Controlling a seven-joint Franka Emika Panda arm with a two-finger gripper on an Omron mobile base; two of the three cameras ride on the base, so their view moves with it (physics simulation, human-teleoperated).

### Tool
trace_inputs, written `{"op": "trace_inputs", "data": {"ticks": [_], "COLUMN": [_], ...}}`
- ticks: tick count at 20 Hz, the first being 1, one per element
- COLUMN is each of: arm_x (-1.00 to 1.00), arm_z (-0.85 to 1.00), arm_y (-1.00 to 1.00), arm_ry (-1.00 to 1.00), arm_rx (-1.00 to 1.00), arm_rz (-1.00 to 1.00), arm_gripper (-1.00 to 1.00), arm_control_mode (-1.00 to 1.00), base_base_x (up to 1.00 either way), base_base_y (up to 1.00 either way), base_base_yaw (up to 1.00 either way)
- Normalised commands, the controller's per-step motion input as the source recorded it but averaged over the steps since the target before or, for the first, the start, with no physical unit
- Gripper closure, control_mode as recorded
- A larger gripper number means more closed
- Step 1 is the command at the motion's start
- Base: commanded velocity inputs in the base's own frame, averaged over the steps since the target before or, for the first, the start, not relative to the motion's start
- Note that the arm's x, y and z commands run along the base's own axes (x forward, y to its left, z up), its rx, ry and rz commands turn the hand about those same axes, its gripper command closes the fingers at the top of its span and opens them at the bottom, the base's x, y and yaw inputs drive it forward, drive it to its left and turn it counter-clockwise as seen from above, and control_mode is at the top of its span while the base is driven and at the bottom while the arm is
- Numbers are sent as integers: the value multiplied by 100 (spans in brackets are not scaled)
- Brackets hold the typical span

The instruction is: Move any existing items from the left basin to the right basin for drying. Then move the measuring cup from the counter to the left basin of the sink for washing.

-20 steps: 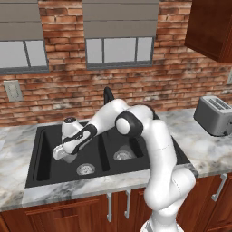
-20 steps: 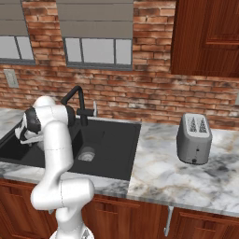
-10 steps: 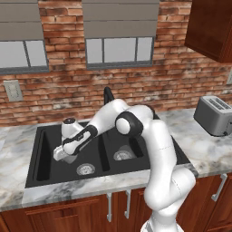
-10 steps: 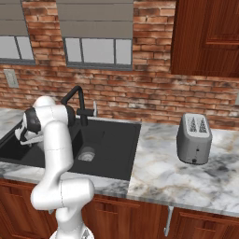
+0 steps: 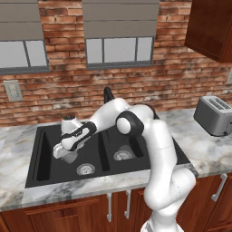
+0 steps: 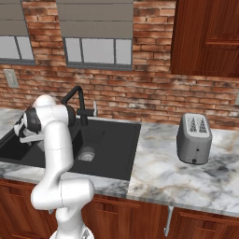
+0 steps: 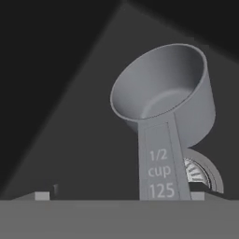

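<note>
- The measuring cup [image 7: 163, 100] is a grey scoop with a long flat handle marked "1/2 cup 125"; in the hand view its open bowl tilts up and away, and the handle runs down toward the bottom edge.
- In the left base view the cup [image 5: 69, 156] shows as a pale shape just under the hand, low inside the left basin [image 5: 45, 158] of the sink, above the basin floor.
- The hand [image 5: 61, 150] is open and does not hold the cup by its handle; the fingertips themselves show at the bottom of the hand view, standing wide apart.
- The round drain [image 7: 200, 173] of the left basin lies just behind the cup's handle in the hand view; in the left base view the same drain [image 5: 85, 169] sits near the hand, toward the front of the basin.
- The right basin [image 5: 136, 145] has its own drain [image 5: 123, 155], with a dark divider between the two basins.
- The black sink [image 6: 116, 158] is set into a marbled counter [image 6: 186, 177].
- A black faucet [image 6: 77, 100] rises behind the sink against the brick wall [image 6: 140, 88].
- The white arm [image 5: 149, 149] reaches from the right over the divider and down into the left basin.
- A silver toaster [image 6: 194, 138] stands on the counter well to the right of the sink.
</note>
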Motion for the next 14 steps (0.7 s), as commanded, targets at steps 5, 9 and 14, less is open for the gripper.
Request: {"op": "trace_inputs", "data": {"ticks": [5,9,14], "arm_x": [5,3,-6], "arm_z": [-1,-3,-12], "arm_y": [4,18,27], "arm_ry": [6,4,1], "arm_rx": [-4,-15,-13], "arm_rz": [-1,0,-2], "arm_gripper": [-100,-100,-100], "arm_control_mode": [-100,-100,-100], "base_base_x": [0,0,0], "base_base_y": [0,0,0], "base_base_yaw": [0,0,0]}}
